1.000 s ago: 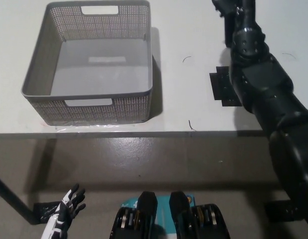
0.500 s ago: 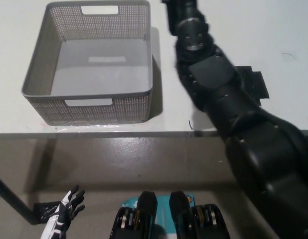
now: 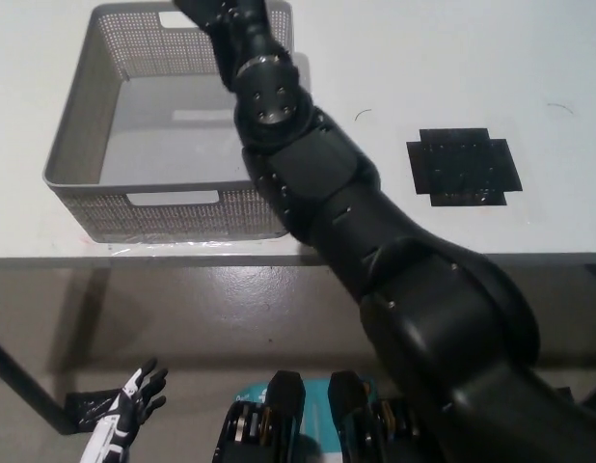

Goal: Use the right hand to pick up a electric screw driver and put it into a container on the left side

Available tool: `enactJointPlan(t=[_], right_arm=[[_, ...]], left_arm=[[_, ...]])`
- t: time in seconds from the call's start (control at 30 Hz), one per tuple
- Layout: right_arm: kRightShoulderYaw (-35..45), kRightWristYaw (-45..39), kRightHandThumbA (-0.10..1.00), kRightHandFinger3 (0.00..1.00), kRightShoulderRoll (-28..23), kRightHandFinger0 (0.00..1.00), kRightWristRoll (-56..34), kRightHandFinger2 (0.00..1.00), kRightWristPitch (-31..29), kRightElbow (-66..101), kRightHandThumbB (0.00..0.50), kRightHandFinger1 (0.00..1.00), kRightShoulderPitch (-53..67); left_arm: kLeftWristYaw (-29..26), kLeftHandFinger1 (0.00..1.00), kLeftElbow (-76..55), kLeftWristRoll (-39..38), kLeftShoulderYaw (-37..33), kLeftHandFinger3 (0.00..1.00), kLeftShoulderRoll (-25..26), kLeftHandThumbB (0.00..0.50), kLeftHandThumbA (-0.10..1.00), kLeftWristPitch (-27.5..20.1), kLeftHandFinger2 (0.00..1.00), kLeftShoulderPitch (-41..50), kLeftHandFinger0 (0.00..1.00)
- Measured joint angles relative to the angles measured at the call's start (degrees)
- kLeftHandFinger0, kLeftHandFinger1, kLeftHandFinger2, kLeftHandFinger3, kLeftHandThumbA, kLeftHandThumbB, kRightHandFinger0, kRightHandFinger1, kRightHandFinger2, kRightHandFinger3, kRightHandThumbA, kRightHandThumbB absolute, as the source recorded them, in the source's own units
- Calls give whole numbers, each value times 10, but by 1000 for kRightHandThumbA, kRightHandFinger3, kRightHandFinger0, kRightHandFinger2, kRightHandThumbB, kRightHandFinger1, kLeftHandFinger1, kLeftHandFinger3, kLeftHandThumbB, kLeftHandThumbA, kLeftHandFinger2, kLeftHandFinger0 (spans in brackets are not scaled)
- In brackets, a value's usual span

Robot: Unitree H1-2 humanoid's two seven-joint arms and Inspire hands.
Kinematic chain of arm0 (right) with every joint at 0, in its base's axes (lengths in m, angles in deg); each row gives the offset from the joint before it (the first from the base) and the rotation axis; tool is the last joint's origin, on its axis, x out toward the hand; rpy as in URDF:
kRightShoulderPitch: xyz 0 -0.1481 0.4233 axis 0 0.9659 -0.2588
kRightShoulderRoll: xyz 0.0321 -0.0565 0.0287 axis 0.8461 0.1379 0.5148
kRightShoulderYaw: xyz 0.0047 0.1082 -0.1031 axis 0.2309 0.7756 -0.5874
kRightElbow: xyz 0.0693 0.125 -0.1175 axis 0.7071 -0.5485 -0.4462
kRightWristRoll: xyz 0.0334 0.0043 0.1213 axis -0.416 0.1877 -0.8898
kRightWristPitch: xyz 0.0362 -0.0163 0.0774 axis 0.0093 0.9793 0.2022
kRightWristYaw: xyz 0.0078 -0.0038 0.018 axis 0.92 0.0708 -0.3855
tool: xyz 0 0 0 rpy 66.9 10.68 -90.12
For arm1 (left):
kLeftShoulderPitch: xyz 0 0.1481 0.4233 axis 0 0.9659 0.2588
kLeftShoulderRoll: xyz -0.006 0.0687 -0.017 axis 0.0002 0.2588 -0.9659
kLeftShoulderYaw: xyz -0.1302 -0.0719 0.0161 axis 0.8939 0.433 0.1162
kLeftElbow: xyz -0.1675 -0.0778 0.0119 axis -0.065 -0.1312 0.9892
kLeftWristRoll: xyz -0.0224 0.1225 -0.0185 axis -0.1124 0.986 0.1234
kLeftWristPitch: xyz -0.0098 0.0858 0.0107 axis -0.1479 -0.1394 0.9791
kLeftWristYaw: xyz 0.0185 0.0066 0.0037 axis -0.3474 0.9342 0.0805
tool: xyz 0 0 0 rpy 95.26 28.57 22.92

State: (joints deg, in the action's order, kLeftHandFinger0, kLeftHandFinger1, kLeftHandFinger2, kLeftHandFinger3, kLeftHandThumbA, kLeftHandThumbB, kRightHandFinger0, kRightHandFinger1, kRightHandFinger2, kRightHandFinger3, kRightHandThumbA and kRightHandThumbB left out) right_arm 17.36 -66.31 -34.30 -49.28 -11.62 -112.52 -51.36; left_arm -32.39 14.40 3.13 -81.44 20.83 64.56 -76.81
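Left hand (image 3: 132, 403): white, low at the picture's lower left, below the bench edge and over the floor; fingers spread apart, released, grasping nothing.
Floor (image 3: 182, 309): grey-brown, in front of the bench, with a thin dark leg or bar crossing its lower left corner.
Container (image 3: 81, 125): grey perforated basket with cut-out handles, standing on the left part of the bench, its front wall close to the bench's front edge; the part of its bottom that shows is bare.
Right arm (image 3: 346, 222): black, rising from the bottom right and running diagonally up and left across the bench edge; its upper part crosses the container's right wall and reaches over the container's back right corner.
Right hand: past the top edge of the picture, above the container's rear rim; it cannot be told whether it is released, clenched or grasping something.
Electric screw driver: nowhere to be seen in this view; whether it is in the right hand cannot be told.
Bench (image 3: 375, 77): white top, carrying the container on the left.
Black patch (image 3: 463, 166): flat, cross-like dark shape lying on the bench to the right of the arm, well apart from the container.
Small marks (image 3: 363, 114): thin dark curls on the bench top, one between the arm and the black patch, another near the right edge.
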Motion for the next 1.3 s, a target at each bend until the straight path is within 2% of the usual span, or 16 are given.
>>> enactJointPlan(t=[0.1, 0.27, 0.37, 0.6, 0.67, 0.73, 0.8, 0.83, 0.87, 0.9, 0.93, 0.97, 1.0, 1.03, 1.2, 1.3], right_arm=[[-1, 0, -100, 632, 8, 0, 0, 609, 0, -8, 105, 158, 2], [-9, -1, -100, 679, 11, 0, 4, 699, 0, -24, 113, 211, 9], [-9, -2, -100, 759, 10, 0, 4, 805, 0, -32, 108, 297, 22], [-30, -9, -100, 876, 6, 2, 9, 891, 11, -50, 118, 410, 66], [-36, -13, -100, 875, 4, 3, 11, 890, 18, -51, 129, 420, 78], [-37, -18, -100, 787, 2, 0, 11, 818, 24, -52, 170, 392, 86], [-37, -22, -100, 824, -2, 75, 11, 884, 29, -55, 179, 490, 88], [-37, -24, -100, 790, -3, 105, 10, 846, 30, -55, 184, 485, 88], [-37, -25, 51, 845, -5, 340, 10, 805, 30, -55, 199, 579, 88], [-37, -27, 108, 765, -6, 334, 10, 675, 31, -55, 202, 497, 88], [-37, -31, 222, 798, -7, 473, 10, 738, 31, -55, 205, 589, 88], [-37, -34, 342, 960, -8, 693, 10, 914, 31, -55, 231, 770, 88], [-36, -38, 415, 1000, -9, 861, 10, 1000, 31, -54, 259, 950, 88], [-35, -46, 504, 1000, -11, 1000, 9, 1000, 30, -54, 300, 1000, 88], [-40, -77, 894, 1000, -22, 1000, 8, 1000, 28, -52, 448, 1000, 86], [-59, -91, 949, 1000, -29, 1000, 15, 1000, 28, -51, 471, 1000, 85]], left_arm=[[4, 1000, -3, 2, -2, 1000, 2, 144, 1000, 0, 1000, -1, 1000], [7, 1000, -8, 3, -3, 1000, 6, 128, 1000, 0, 1000, -1, 1000], [8, 1000, -11, 2, -3, 1000, 9, 139, 1000, 0, 1000, -3, 1000], [14, 1000, -14, 2, -5, 1000, 14, 128, 1000, 1, 1000, -9, 1000], [15, 1000, -14, 1, -6, 1000, 14, 133, 1000, 1, 1000, -10, 1000], [17, 1000, -14, 1, -6, 1000, 14, 120, 1000, 1, 1000, -11, 1000], [20, 1000, -14, -1, -6, 1000, 15, 129, 1000, 1, 1000, -13, 1000], [20, 1000, -14, -1, -6, 1000, 15, 129, 1000, 1, 1000, -14, 1000], [21, 1000, -14, -2, -6, 1000, 16, 132, 1000, 1, 1000, -16, 1000], [22, 1000, -14, -2, -6, 1000, 16, 132, 1000, 1, 1000, -17, 1000], [24, 1000, -14, -2, -6, 1000, 16, 134, 1000, 2, 1000, -19, 1000], [24, 1000, -14, -2, -6, 1000, 16, 135, 1000, 2, 1000, -19, 1000], [25, 1000, -14, -2, -7, 1000, 16, 137, 1000, 2, 1000, -19, 1000], [26, 1000, -14, -2, -7, 1000, 16, 147, 1000, 2, 1000, -19, 1000], [30, 1000, -14, -1, -8, 1000, 17, 141, 1000, 5, 1000, -19, 1000], [30, 1000, -14, -1, -9, 1000, 17, 140, 1000, 5, 1000, -20, 1000]])
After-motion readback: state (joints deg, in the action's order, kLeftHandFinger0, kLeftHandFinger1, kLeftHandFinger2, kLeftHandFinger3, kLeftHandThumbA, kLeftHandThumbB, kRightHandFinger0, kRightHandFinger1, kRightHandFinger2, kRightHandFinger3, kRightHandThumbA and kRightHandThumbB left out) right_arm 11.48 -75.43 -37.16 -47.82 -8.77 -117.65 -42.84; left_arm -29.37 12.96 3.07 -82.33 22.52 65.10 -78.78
